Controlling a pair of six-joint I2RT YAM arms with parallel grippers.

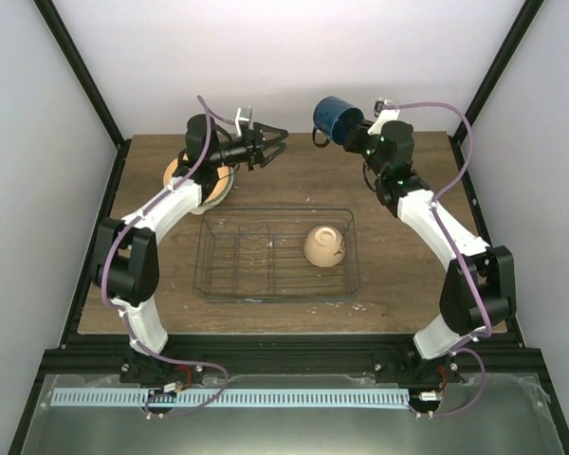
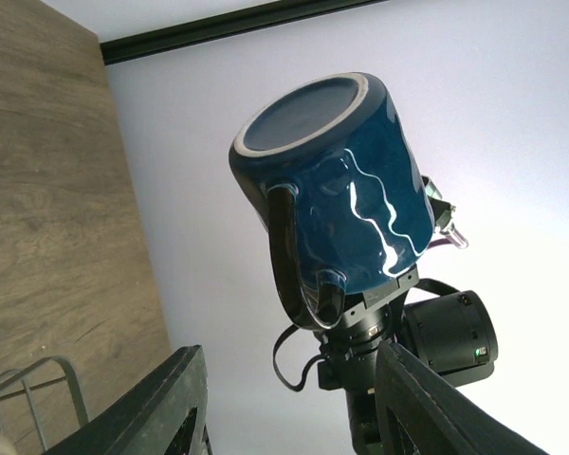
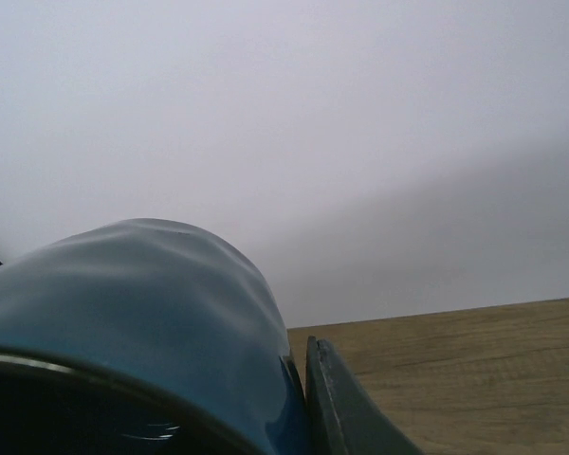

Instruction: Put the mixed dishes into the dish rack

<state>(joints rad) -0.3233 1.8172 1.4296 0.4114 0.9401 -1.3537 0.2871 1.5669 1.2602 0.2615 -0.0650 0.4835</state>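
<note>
top external | right hand (image 1: 352, 132) clamps mug (image 1: 333, 118) rim | left hand (image 1: 276, 143) parted, empty

Top cam looks down from the near side; left wrist cam faces the mug (image 2: 332, 190), right wrist cam's right up close to it.

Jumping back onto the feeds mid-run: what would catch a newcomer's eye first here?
The dark blue mug stands out, held in the air just right of the middle by the right gripper, its base turned toward the left gripper. That gripper hangs open and empty at the far left, above a stack of plates. The only dish in the wire dish rack is a cream bowl, in its right half.
</note>
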